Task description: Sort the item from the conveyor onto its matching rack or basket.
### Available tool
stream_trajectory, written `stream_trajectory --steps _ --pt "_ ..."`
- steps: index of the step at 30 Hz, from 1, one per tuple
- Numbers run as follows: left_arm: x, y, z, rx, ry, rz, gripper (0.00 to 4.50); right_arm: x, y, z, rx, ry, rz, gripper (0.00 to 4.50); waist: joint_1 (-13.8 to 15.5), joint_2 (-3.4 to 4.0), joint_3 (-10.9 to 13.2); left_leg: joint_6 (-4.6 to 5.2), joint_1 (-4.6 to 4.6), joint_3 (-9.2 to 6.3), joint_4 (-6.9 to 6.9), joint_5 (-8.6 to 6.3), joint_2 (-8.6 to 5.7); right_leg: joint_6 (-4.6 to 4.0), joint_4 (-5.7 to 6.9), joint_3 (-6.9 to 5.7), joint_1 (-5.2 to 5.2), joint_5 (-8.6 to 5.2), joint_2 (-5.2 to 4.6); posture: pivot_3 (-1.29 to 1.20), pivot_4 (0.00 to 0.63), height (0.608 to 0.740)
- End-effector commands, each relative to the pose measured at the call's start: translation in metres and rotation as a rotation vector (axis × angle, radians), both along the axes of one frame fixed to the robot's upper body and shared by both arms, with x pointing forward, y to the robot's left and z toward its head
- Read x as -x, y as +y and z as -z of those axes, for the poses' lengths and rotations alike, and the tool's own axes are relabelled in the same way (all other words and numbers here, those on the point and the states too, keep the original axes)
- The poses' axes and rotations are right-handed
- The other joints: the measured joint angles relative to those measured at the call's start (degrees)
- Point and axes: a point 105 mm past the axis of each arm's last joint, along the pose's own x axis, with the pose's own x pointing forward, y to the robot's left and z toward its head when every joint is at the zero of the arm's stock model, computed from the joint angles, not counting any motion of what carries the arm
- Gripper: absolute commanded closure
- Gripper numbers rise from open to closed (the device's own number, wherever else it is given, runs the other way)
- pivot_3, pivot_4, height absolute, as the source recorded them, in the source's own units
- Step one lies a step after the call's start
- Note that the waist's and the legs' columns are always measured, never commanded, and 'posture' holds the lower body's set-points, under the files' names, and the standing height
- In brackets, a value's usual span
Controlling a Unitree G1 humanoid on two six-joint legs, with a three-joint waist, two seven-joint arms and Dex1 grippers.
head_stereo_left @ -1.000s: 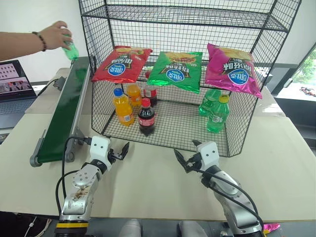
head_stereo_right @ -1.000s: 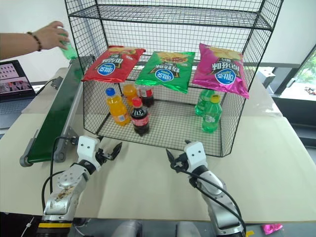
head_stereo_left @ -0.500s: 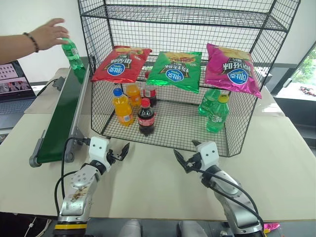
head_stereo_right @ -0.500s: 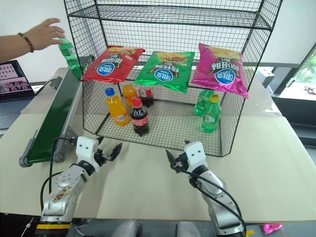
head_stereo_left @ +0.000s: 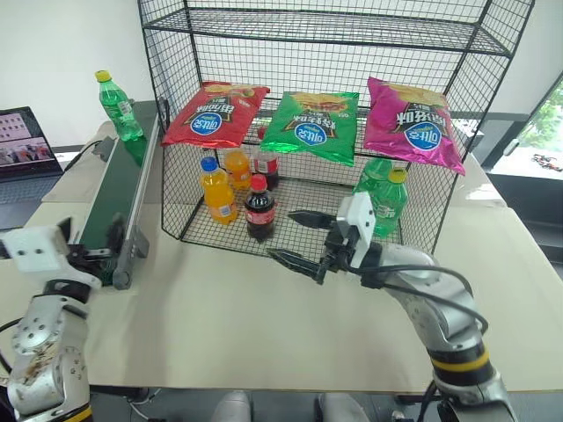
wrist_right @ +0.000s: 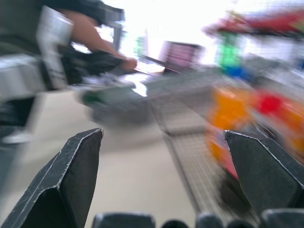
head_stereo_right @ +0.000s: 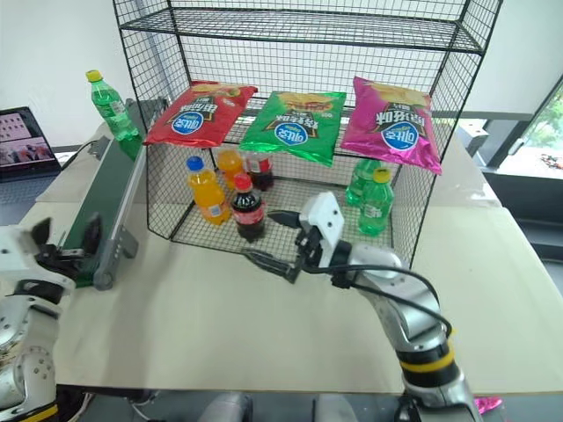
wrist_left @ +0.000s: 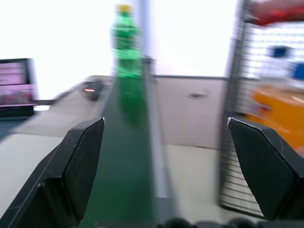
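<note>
The item, a clear green bottle (head_stereo_left: 119,107) with a yellow cap, stands upright on the far end of the conveyor (head_stereo_left: 110,207), a dark green belt running along the table's left side. The left wrist view looks up the belt at the bottle (wrist_left: 125,45). My left gripper (head_stereo_left: 91,256) is open and hangs at the conveyor's near end, far from the bottle. My right gripper (head_stereo_left: 292,237) is open and empty, raised in front of the rack (head_stereo_left: 334,26) and pointing left. The rack is a tall black wire cage at the table's back.
Three chip bags, red (head_stereo_left: 216,114), green (head_stereo_left: 314,126) and pink (head_stereo_left: 413,123), lie on the rack's middle tier. On the bottom tier stand orange-drink bottles (head_stereo_left: 217,190), cola bottles (head_stereo_left: 259,208) and green bottles (head_stereo_left: 388,202). A laptop (head_stereo_left: 22,141) sits far left.
The person's hand set the bottle upright on the belt and withdrew. My left gripper swung left and up to the conveyor's near end. My right gripper rose and turned left.
</note>
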Motion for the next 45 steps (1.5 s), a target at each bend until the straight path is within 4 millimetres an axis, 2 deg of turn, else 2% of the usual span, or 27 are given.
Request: stream_trajectory --steps 1,5,10,26,45 --pt "0.006 0.018 -0.006 0.026 -0.039 -0.06 0.1 0.001 0.015 -0.032 -0.044 -0.061 -0.13 0.0 -0.07 0.0 0.0 0.0 0.01 0.0 0.03 0.0 0.0 -0.01 0.01 0.0 0.0 0.01 0.0 0.0 0.15 0.738" --pt "0.007 0.026 -0.002 0.051 -0.032 -0.072 0.1 0.003 0.025 -0.054 -0.071 -0.124 -0.215 0.0 -0.03 -0.03 -0.02 0.0 0.0 -0.01 0.03 0.0 0.02 -0.04 0.06 -0.03 -0.03 0.02 0.02 0.0 0.15 0.738" --pt "0.004 0.025 -0.001 0.061 -0.022 -0.038 0.1 0.005 0.029 -0.062 -0.073 -0.167 -0.26 0.0 -0.04 -0.05 -0.03 -0.01 -0.03 -0.01 0.01 -0.01 0.0 -0.04 0.04 -0.04 -0.05 0.03 -0.02 0.0 0.15 0.738" --pt "-0.012 0.026 -0.009 0.048 -0.023 0.001 0.1 0.008 0.027 -0.072 -0.105 -0.212 -0.26 0.0 -0.22 -0.05 -0.03 -0.01 -0.03 0.01 -0.03 -0.01 0.04 -0.06 0.09 -0.03 -0.12 0.03 0.01 0.0 0.15 0.738" --pt "-0.019 0.032 -0.018 0.018 -0.026 0.003 0.1 0.012 0.025 -0.077 -0.14 -0.217 -0.314 0.0 -0.24 -0.04 -0.02 -0.01 -0.03 0.01 -0.07 -0.01 0.04 -0.06 0.07 -0.03 -0.13 0.03 0.0 0.0 0.15 0.738"
